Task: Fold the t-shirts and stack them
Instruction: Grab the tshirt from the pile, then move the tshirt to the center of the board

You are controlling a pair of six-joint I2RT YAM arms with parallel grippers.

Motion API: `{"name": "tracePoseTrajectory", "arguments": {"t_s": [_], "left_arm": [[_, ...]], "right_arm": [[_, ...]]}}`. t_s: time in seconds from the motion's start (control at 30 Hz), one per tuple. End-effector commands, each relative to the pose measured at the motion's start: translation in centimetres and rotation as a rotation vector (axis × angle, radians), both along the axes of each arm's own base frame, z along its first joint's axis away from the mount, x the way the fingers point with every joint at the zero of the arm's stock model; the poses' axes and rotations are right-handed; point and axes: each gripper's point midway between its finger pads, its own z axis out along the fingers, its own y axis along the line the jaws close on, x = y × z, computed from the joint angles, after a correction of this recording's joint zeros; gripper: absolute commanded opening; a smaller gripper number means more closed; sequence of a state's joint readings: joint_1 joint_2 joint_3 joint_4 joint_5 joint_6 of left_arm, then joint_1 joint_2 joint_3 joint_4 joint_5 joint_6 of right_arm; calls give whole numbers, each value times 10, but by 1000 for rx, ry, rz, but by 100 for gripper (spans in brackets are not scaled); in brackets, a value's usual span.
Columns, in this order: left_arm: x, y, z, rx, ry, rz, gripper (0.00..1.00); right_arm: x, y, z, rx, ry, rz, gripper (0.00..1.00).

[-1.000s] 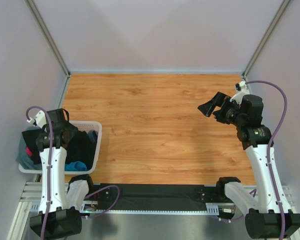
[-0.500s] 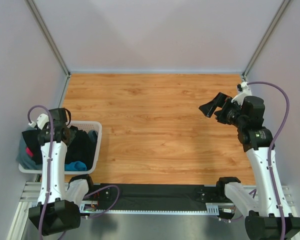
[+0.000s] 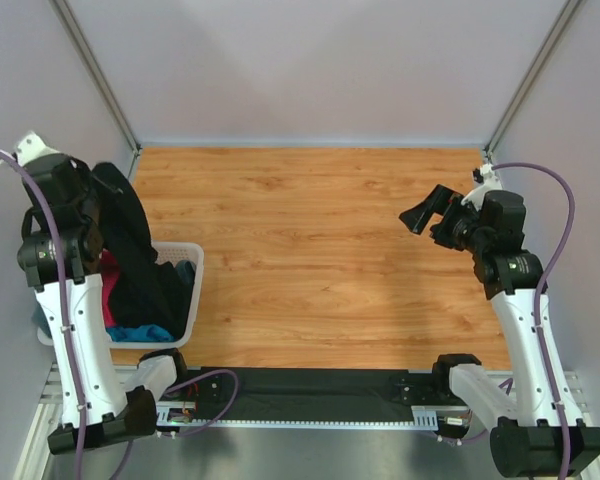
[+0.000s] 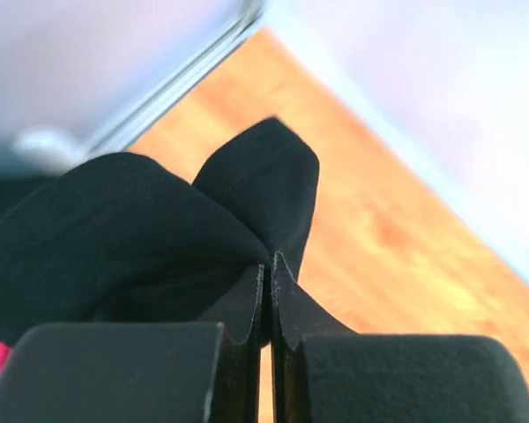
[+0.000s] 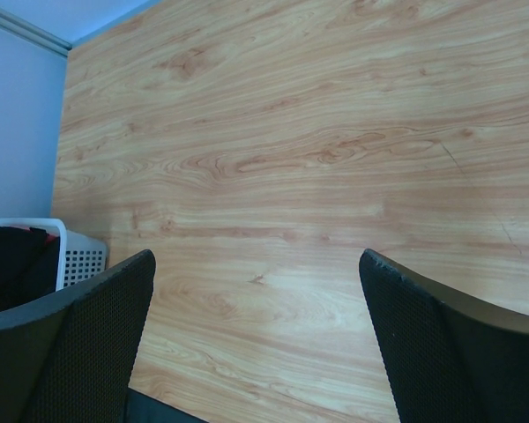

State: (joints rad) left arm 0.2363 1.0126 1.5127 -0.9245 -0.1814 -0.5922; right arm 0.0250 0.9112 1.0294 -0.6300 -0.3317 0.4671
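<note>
At the left edge of the counter point(image 3: 310, 250) the black t-shirt point(image 3: 130, 235) hangs half out of the basket point(image 3: 195, 280); we should lift until it clears the rim. Our left gripper point(image 4: 267, 267) pinches its fold; the right gripper point(image 5: 256, 256) hovers, spread and empty.

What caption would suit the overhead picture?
Left arm holds the black t-shirt up from the white basket; right arm hovers, jaws open.

Your basket point(image 3: 196, 270) sits at the table's point(image 3: 320, 250) near left edge, other t-shirts point(image 3: 140, 332) in it. The large t-shirt point(image 3: 130, 240) hangs from your left gripper point(image 4: 267, 264) above it; your right gripper point(image 3: 427, 208) hovers far right.
</note>
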Motion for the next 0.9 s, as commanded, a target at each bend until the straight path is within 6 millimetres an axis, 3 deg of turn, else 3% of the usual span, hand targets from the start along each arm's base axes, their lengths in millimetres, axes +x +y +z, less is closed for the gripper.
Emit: {"name": "tracePoseTrajectory", "arguments": {"t_s": [0.0,0.13,0.23,0.27,0.33,0.37,0.4,0.47,0.5,0.53,0.57,0.63,0.67,0.73,0.77,0.8,0.87], "left_arm": [[15,-22,79,100,-182,-189,0],[14,-63,158,123,-396,-361,0],[25,-103,174,109,-438,-497,0],[23,-130,184,112,-469,-586,0],[40,-152,179,115,-446,-630,0],[37,-178,181,112,-454,-709,0],[50,-188,172,111,-422,-716,0],[55,-211,169,124,-414,-762,0],[57,-238,161,122,-399,-821,0],[61,-246,161,129,-401,-818,0],[56,-268,159,120,-402,-865,0],[67,-299,147,123,-379,-903,0],[58,-322,152,121,-398,-958,0],[68,-363,131,132,-354,-1019,0],[65,-379,136,124,-370,-1050,0],[65,-416,111,129,-318,-1116,0],[54,-454,98,128,-300,-1189,0]], "right_arm": [[9,-3,22,8,-60,-31,100],[13,-14,21,-6,-44,-106,100],[14,-42,15,-66,22,-265,100],[10,-59,5,-114,76,-358,100],[7,-70,1,-131,118,-410,100],[4,-72,0,-136,138,-420,100],[3,-73,0,-134,145,-425,100],[-2,-76,0,-140,155,-449,100],[-5,-79,0,-144,153,-463,100],[-9,-89,5,-135,140,-512,100],[-13,-96,5,-151,138,-547,100],[-21,-101,13,-153,102,-578,100],[-24,-107,16,-167,88,-602,100],[-32,-113,26,-177,50,-631,100],[-36,-118,30,-193,40,-658,100],[-39,-121,32,-204,36,-669,100],[-47,-129,37,-223,32,-712,100]]}}
